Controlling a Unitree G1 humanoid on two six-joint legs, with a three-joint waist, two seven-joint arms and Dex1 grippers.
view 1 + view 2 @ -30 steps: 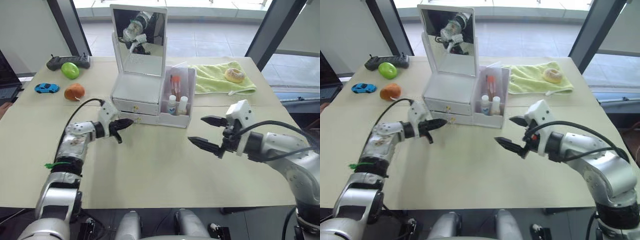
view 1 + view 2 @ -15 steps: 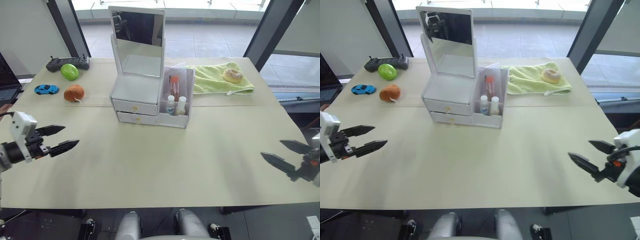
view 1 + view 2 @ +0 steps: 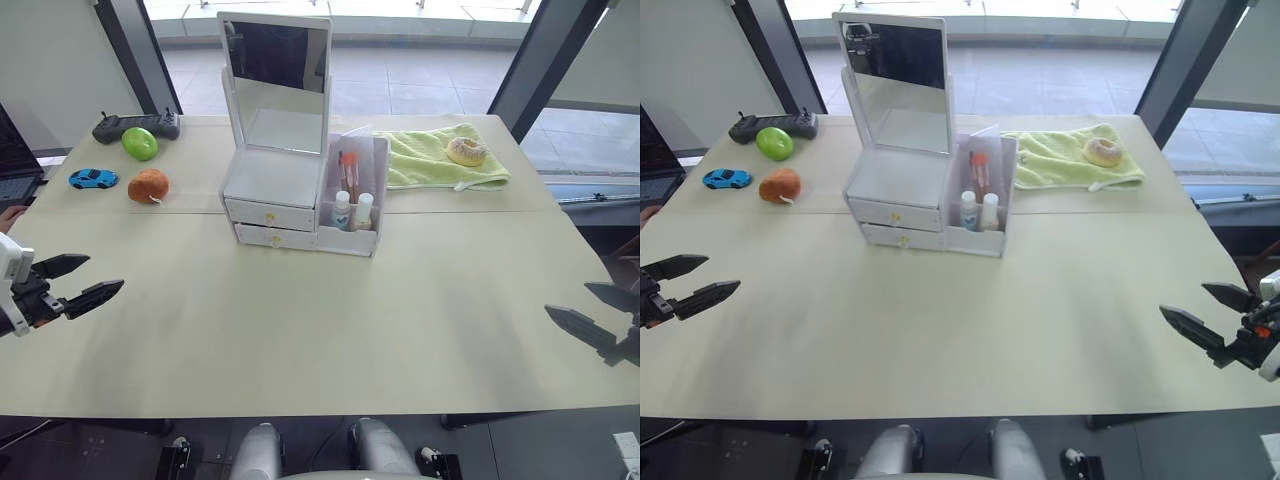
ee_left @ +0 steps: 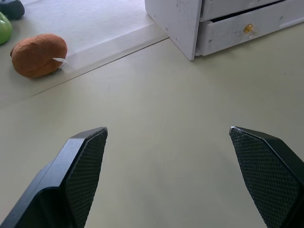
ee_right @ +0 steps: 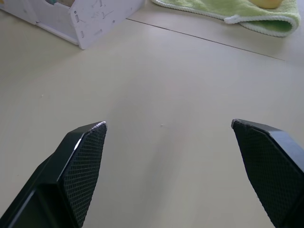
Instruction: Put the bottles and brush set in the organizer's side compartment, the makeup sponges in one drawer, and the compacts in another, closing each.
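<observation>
a: where's the organizer (image 3: pixel 300 205)?
b: toward twelve o'clock on the table (image 3: pixel 330 330), both drawers shut. the bottles (image 3: pixel 353 211) and brush set (image 3: pixel 350 172) stand in its side compartment (image 3: pixel 357 200).
a: and the pincers?
b: left pincer (image 3: pixel 78 281) at nine o'clock, fingers spread wide, holding nothing. right pincer (image 3: pixel 1202 315) at four o'clock, wide apart too and empty. both well away from the organizer.
</observation>
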